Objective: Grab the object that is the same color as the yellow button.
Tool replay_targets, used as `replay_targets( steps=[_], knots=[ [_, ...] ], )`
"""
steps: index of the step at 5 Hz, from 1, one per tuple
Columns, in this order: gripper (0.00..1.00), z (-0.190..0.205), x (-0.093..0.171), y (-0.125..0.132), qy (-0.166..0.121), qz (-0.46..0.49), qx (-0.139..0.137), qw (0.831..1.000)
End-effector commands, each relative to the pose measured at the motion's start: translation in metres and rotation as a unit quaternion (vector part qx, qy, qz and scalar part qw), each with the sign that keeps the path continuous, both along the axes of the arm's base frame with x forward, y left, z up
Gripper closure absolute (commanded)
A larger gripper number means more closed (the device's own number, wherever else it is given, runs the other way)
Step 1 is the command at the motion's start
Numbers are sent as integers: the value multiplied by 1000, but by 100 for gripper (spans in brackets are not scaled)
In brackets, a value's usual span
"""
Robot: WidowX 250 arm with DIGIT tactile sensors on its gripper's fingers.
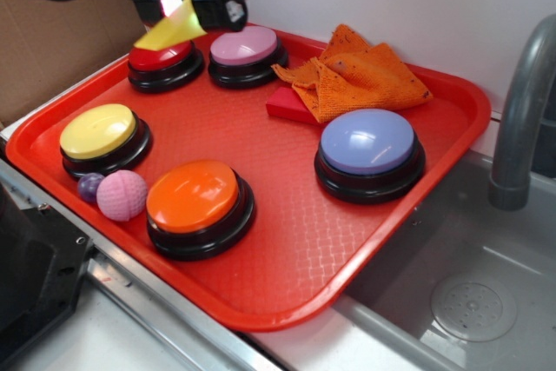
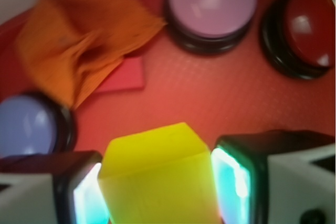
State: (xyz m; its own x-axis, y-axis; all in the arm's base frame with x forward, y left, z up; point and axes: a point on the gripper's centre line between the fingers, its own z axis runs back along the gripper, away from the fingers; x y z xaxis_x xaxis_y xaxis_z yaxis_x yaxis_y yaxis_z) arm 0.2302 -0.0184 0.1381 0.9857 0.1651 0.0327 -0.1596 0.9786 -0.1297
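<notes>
The yellow wedge block [image 1: 171, 30] hangs in my gripper [image 1: 182, 8] over the red tray [image 1: 287, 241], lifted high in front of the red button [image 1: 165, 60]. In the wrist view the wedge [image 2: 157, 174] fills the gap between both glowing pads [image 2: 233, 182], which press its sides. The gripper [image 2: 157, 187] is shut on it. The yellow button [image 1: 98, 132], a yellow dome on a black base, sits at the tray's left edge, well apart from the gripper.
On the tray stand a pink button [image 1: 246, 48], an orange button [image 1: 193, 197], a blue button [image 1: 368, 143], an orange cloth [image 1: 360, 76] over a red block [image 1: 289, 106], a pink ball [image 1: 122, 195] and a small purple ball [image 1: 90, 186]. A sink with a faucet [image 1: 519, 110] lies to the right.
</notes>
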Motion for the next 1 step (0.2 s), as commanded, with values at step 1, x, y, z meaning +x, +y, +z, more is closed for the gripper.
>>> replay_targets(
  steps=[1],
  knots=[
    [100,21,-7,4,-33,-27,-6,999]
  ],
)
